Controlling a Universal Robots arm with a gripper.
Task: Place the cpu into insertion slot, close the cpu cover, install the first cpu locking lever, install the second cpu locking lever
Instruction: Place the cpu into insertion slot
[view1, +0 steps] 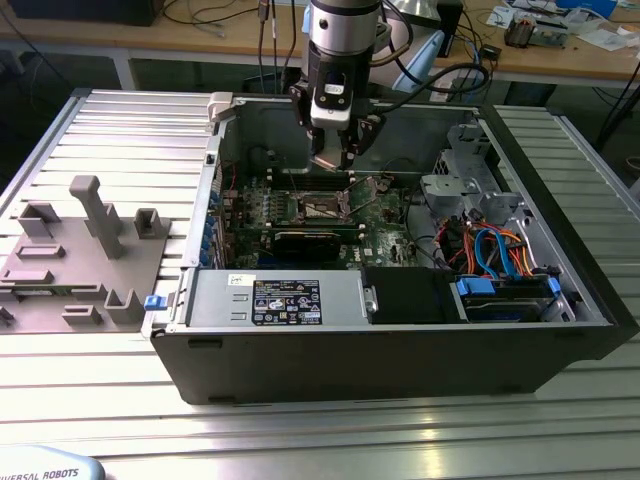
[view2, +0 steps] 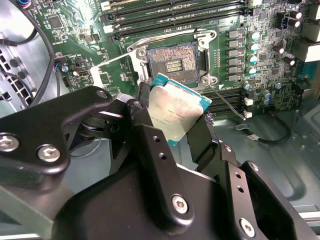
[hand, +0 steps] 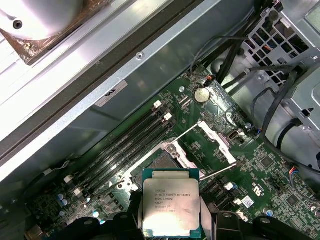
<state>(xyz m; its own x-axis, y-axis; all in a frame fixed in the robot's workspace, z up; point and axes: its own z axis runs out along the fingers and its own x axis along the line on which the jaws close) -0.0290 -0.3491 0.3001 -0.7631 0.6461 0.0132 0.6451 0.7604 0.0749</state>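
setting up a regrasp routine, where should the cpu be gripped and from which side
Probably by two opposite thin edges, coming from the metal-top side, as the gripper holds the cpu now. It is a flat square plate, so the edges give parallel faces, and the underside stays free to face the insertion slot.

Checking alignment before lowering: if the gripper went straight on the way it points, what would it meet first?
Probably the open insertion slot: the gripper holds the cpu pointing down at it, with nothing seen between. Depth is unclear, so the slot's metal frame could come first.
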